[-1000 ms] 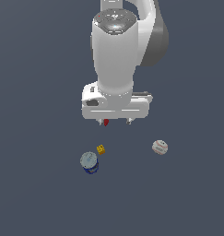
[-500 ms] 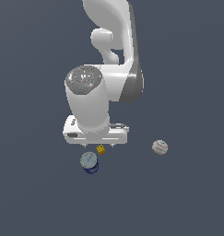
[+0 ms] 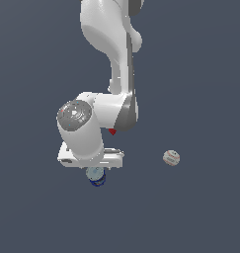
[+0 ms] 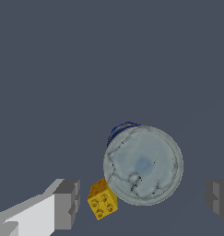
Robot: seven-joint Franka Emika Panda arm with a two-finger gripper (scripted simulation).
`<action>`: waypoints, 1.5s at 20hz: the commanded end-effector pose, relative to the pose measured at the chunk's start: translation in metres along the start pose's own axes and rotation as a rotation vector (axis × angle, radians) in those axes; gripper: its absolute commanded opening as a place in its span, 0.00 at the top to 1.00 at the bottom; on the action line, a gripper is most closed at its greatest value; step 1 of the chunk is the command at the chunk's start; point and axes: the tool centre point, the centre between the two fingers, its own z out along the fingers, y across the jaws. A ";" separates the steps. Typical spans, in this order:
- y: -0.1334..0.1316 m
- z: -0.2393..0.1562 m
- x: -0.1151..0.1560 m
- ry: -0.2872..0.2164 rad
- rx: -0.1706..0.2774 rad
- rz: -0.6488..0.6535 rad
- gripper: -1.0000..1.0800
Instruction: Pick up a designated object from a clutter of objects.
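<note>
Gripper spread wide over the blue can, grasping nothing.

In the wrist view the can stands upright on the grey tabletop, its silvery lid between the two separated fingers but touching neither. A yellow cube sits just beside the can, between it and one finger. In the exterior view the can peeks out directly beneath the wrist, and the white baseball lies well apart, toward the exterior view's right.

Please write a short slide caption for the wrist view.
Open jaws straddle the blue can, with the yellow cube beside it.
</note>
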 end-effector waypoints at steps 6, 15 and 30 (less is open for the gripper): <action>0.007 0.010 0.003 0.001 -0.003 0.001 0.04; 0.008 0.042 0.002 0.002 -0.003 0.001 0.04; 0.008 0.061 0.004 0.003 -0.003 0.001 1.00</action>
